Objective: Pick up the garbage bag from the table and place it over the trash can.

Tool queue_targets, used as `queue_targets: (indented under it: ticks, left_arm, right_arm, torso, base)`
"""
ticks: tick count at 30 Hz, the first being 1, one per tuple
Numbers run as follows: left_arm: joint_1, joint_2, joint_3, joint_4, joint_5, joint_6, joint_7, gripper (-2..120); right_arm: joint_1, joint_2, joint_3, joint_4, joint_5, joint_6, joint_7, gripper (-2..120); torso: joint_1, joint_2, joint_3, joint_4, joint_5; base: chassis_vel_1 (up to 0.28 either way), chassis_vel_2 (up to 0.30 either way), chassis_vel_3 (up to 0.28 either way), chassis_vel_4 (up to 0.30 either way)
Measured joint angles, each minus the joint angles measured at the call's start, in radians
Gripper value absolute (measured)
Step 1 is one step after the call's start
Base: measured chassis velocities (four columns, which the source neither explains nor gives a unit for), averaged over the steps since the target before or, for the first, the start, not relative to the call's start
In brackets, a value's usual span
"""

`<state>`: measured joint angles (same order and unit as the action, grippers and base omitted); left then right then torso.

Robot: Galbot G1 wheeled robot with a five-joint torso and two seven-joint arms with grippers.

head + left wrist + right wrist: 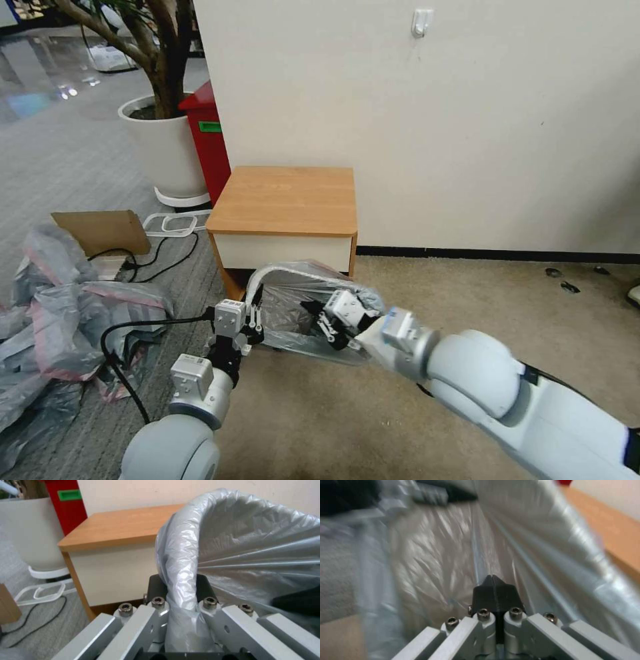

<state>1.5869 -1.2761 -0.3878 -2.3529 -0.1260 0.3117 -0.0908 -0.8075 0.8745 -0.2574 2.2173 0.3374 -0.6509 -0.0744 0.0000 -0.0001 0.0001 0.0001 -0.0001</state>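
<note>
Head view: the garbage bag is hanging stretched between the two grippers, just in front of the counter, low near the carpet.
Bag mouth: it is opening wide, and one rolled edge is arching up in front of the cream drawer front of the counter.
Trash can: I cannot tell it apart from the bag; something pale is showing through the plastic in front of the counter.
Left gripper: it is standing at the left front corner of the counter; in the left wrist view its jaws are clamping on a twisted strand of the garbage bag.
Right gripper: it is reaching into the bag mouth, in front of the right half of the counter; in the right wrist view the black jaws are pressing together with plastic all around, but I cannot tell if film is between them.
Heap of bags: it is lying on the floor, well to the left of the counter.
</note>
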Motion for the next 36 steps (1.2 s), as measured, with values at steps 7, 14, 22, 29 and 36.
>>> queue_targets:
  ticks: [7,14,22,29,36]
  left_arm:
    - [-0.002,-0.004,0.011,-0.001,0.056,-0.019,0.025,5]
    - [-0.004,-0.016,0.031,-0.001,0.09,-0.027,0.036,5]
    - [-0.008,-0.021,0.034,-0.008,0.093,-0.026,0.043,5]
    - [-0.008,-0.029,0.037,-0.009,0.096,-0.022,0.045,5]
    - [-0.01,-0.032,0.041,-0.009,0.107,-0.022,0.05,5]
  right_arm:
    - [0.071,0.035,-0.077,-0.063,-0.038,-0.058,0.055,0]
    - [0.129,0.049,-0.153,-0.124,-0.061,-0.059,0.096,0]
    - [0.183,0.07,-0.203,-0.193,-0.114,-0.058,0.105,0]
    - [0.21,0.081,-0.239,-0.242,-0.152,-0.058,0.117,0]
    - [0.233,0.087,-0.267,-0.267,-0.16,-0.058,0.126,0]
  torso:
    - [0.0,0.0,0.0,0.0,-0.0001]
    - [0.0,0.0,0.0,-0.0001,0.0001]
    - [0.0,0.0,0.0,-0.0001,0.0001]
    - [0.0,0.0,0.0,-0.0001,0.0001]
    - [0.0,0.0,0.0,-0.0001,0.0001]
  base:
    - [0.0,0.0,0.0,0.0]
    - [0.0,0.0,0.0,0.0]
    - [0.0,0.0,0.0,0.0]
    - [0.0,0.0,0.0,0.0]
    - [0.0,0.0,0.0,0.0]
